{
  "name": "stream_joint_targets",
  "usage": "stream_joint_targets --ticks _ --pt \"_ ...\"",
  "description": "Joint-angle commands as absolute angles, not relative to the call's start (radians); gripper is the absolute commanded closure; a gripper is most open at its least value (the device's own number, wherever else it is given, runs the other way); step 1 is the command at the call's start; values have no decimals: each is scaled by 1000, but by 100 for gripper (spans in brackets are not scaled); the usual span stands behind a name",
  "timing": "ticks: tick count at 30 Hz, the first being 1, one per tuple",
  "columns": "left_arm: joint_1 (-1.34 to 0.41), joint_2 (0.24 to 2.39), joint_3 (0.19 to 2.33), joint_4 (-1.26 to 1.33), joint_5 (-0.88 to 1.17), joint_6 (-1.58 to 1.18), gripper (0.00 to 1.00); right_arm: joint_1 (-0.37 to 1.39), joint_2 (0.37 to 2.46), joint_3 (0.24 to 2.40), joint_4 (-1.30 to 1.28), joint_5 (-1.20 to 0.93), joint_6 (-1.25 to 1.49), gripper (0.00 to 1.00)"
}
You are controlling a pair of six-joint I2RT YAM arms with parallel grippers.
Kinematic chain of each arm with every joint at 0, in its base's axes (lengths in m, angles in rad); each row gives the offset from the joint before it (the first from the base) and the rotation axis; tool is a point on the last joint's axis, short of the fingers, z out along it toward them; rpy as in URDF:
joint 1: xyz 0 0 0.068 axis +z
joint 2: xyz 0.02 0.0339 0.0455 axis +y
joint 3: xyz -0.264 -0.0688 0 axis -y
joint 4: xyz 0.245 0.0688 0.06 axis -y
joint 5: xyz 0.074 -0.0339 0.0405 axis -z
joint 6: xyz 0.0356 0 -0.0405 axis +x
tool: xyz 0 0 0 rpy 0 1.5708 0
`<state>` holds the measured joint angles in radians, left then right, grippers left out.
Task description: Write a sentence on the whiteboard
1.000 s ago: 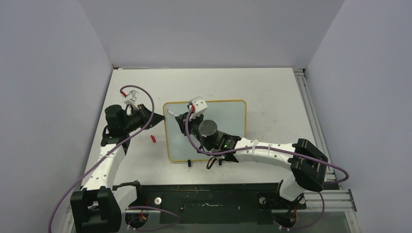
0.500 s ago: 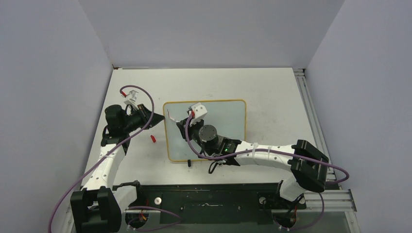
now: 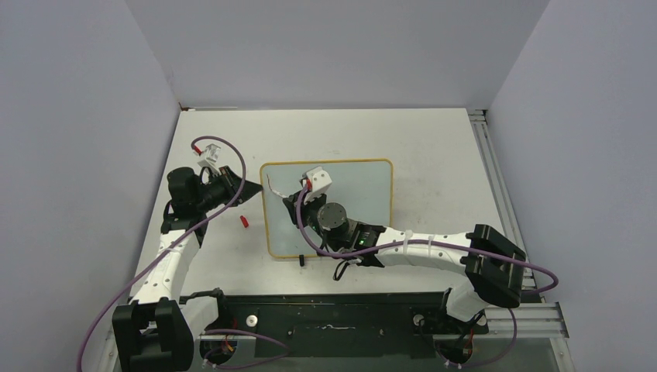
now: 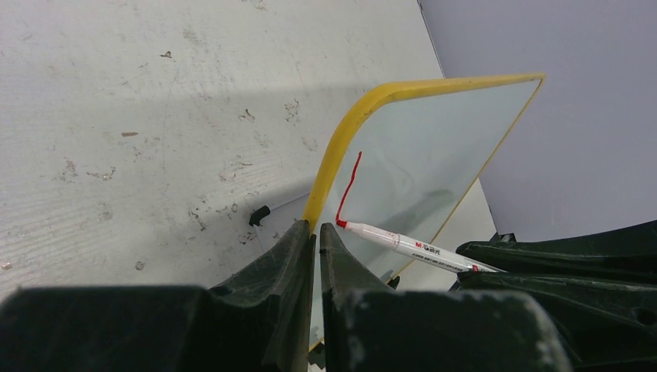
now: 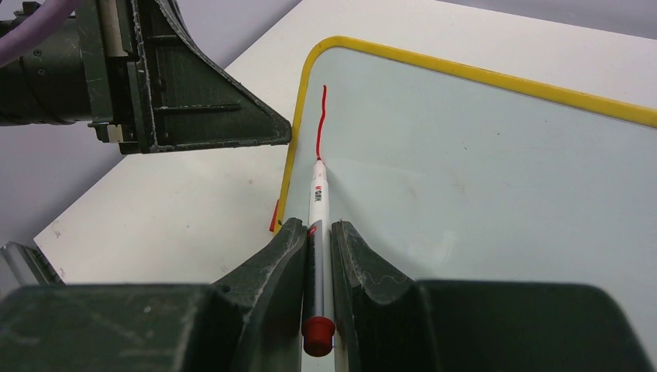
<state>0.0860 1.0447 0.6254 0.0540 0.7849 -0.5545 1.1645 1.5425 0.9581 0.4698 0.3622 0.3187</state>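
The whiteboard (image 3: 364,190) stands tilted with a yellow frame. My left gripper (image 3: 259,188) is shut on its left edge, and the frame runs between my fingers in the left wrist view (image 4: 316,229). My right gripper (image 5: 318,229) is shut on a white marker (image 5: 318,194) with a red end plug. The marker tip touches the board near its far left corner. Of the sentence, only one thin red stroke (image 5: 321,124) shows, ending at the tip. The stroke (image 4: 350,186) and the marker (image 4: 411,244) also show in the left wrist view.
A small red marker cap (image 3: 243,221) lies on the white table just left of the board. Two black feet (image 3: 300,260) stick out at the board's near edge. The right arm (image 3: 418,244) reaches across the board's near right part.
My right wrist has shifted a little toward the near side with the marker tip staying on the board. The left arm and the board have not moved.
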Motion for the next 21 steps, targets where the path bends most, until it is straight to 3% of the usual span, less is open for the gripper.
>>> stream_joint_targets --ticks 1,21 --pt "80 1029 664 67 819 -545 94 1161 1509 971 478 422 311 95" --pt "80 1037 665 70 823 -545 94 1135 1508 1021 508 432 268 95"
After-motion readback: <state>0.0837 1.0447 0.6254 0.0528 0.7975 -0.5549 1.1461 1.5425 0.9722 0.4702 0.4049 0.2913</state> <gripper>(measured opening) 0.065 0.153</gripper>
